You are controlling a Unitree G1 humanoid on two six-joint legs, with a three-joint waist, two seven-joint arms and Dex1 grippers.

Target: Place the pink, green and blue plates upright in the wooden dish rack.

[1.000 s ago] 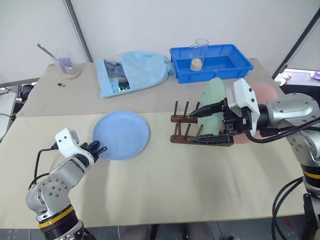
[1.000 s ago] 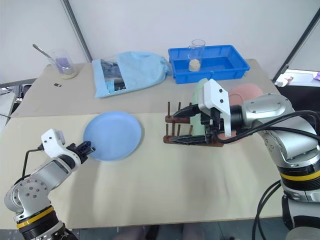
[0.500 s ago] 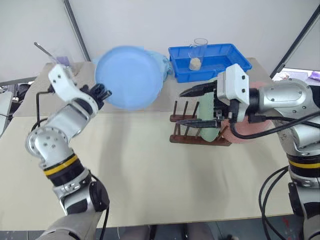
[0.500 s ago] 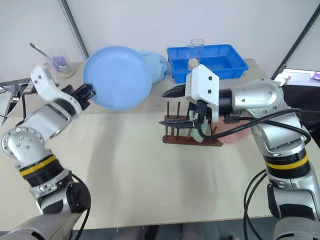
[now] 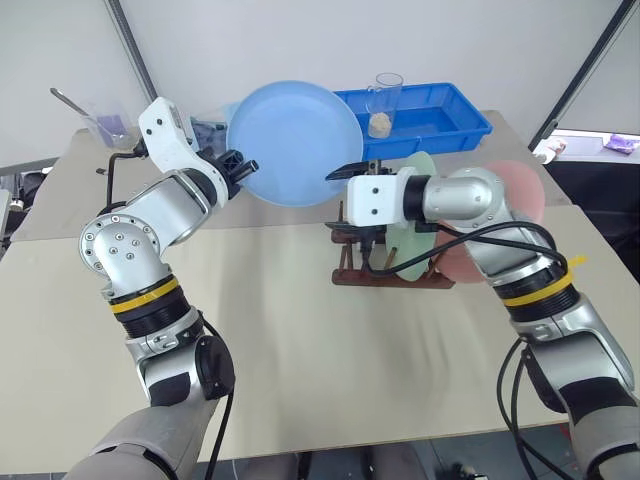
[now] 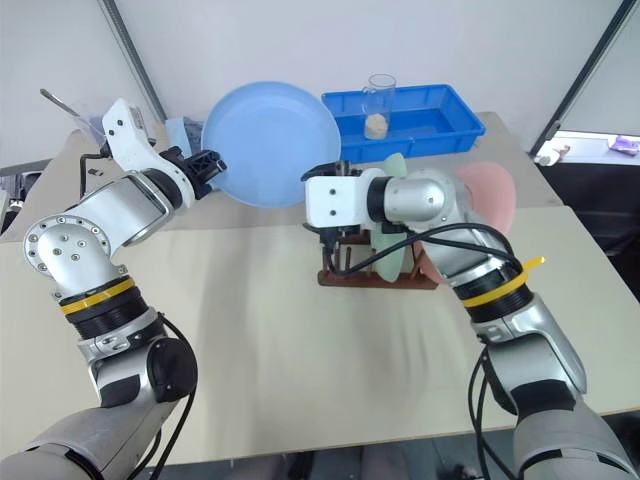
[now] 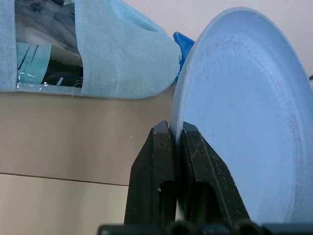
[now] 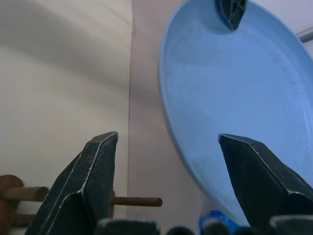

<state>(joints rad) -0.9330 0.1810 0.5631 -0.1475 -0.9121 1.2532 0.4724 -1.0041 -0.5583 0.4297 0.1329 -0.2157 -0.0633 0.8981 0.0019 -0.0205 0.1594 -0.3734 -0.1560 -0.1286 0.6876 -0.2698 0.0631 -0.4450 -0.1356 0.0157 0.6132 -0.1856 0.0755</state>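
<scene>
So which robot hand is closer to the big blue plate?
The left. Its gripper is pinching the rim of the blue plate, holding it up in the air. The right gripper is open beside the plate's other edge, with one finger in front of it, not gripping.

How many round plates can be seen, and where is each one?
3. The blue plate is held in the air by the left pincer. The green plate stands in the wooden dish rack. The pink plate stands behind the right arm, partly hidden.

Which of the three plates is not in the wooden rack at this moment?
The blue plate: the left gripper holds it by the rim above the table. The green plate and pink plate stand at the wooden rack.
</scene>
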